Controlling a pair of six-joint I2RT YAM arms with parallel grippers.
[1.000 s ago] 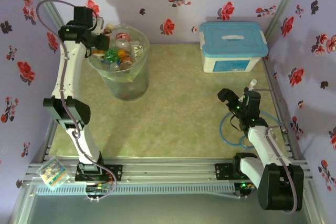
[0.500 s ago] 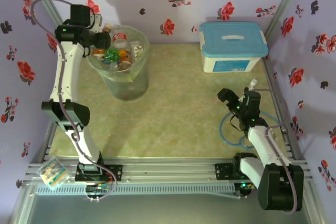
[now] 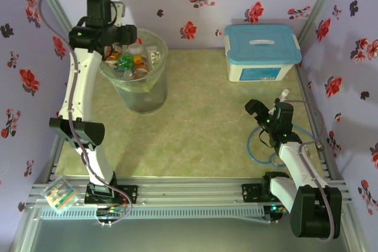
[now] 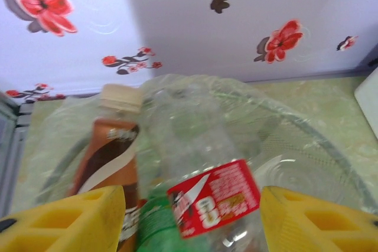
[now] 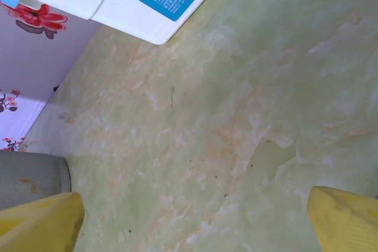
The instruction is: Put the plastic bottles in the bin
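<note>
Here, bottles (image 4: 215,196) in bin (image 4: 310,137) lie below left fingers (image 4: 59,222).

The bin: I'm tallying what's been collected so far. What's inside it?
Plastic bottles piled in the bin: a red-labelled clear bottle on top, a brown bottle with a cream cap beside it, a green bottle beneath. Whatever lies lower is covered by these.

Top camera looks down on the table (image 3: 201,122); left wrist camera, close, shares the bin (image 3: 144,95).
</note>
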